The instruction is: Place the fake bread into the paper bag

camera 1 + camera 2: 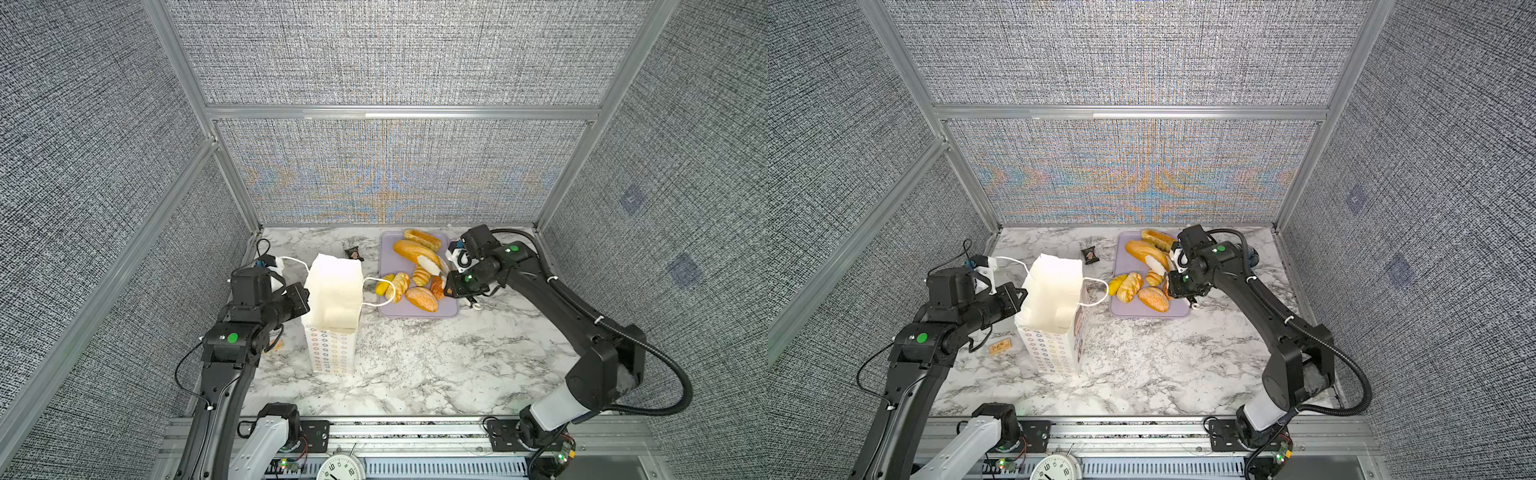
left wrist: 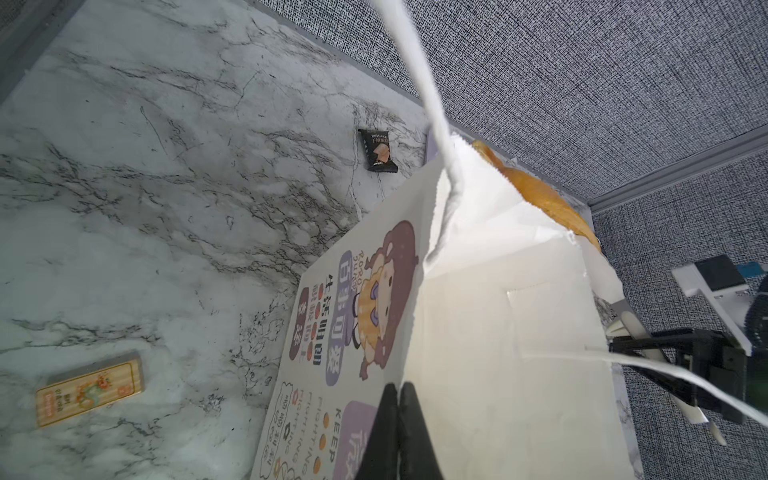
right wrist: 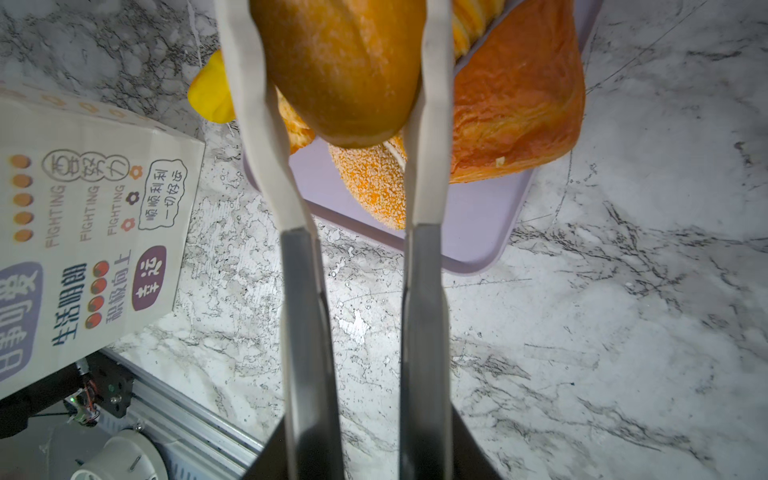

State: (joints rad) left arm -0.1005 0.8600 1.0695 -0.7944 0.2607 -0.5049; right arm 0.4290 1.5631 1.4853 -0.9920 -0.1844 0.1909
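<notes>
The paper bag [image 1: 332, 291] [image 1: 1050, 291] stands upright and open at centre left. My left gripper [image 1: 306, 291] [image 2: 397, 390] is shut on the bag's left rim, its black fingers pinching the paper wall [image 2: 498, 332]. The fake bread lies on a lavender tray [image 1: 449, 311]. My right gripper [image 1: 432, 266] [image 3: 336, 25] is shut on a long golden loaf [image 1: 409, 250] [image 3: 340, 70], held between its white fingers above the other pieces. A sugar-speckled bun [image 1: 422, 299] [image 3: 370, 187], a ridged pastry [image 1: 400, 286], a yellow bun [image 1: 382, 284] and a reddish loaf [image 3: 515, 99] stay on the tray.
A small black snack packet [image 1: 353, 252] [image 2: 378, 151] lies behind the bag. An orange box [image 1: 1000, 346] [image 2: 89, 392] lies on the marble left of the bag, under my left arm. The bag's cord handle [image 1: 378, 291] hangs toward the tray. Fabric walls enclose three sides.
</notes>
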